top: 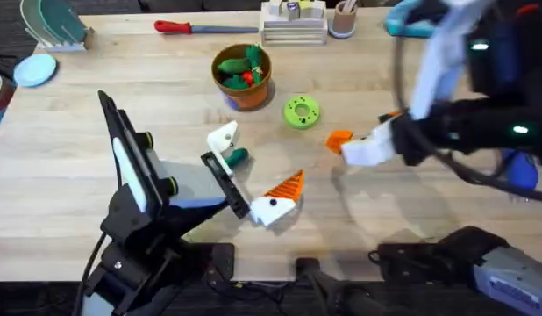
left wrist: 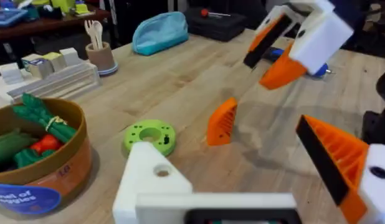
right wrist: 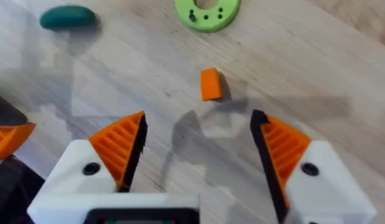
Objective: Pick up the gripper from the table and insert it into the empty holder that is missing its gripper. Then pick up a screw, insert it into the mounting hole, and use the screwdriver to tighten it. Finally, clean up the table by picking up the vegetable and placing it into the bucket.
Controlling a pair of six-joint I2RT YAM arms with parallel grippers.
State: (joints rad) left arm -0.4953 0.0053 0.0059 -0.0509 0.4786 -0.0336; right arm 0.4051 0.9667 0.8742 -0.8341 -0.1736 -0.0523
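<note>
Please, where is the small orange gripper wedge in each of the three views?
Overhead: the gripper lies on the table, right of the green disc.
Left wrist: the gripper stands right of the disc.
Right wrist: centre, near the disc.
Shared landmark: the green disc.

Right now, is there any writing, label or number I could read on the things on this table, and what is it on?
Blue label on the bucket: white writing, cut off and too blurred to read.
No other text can be made out.
</note>
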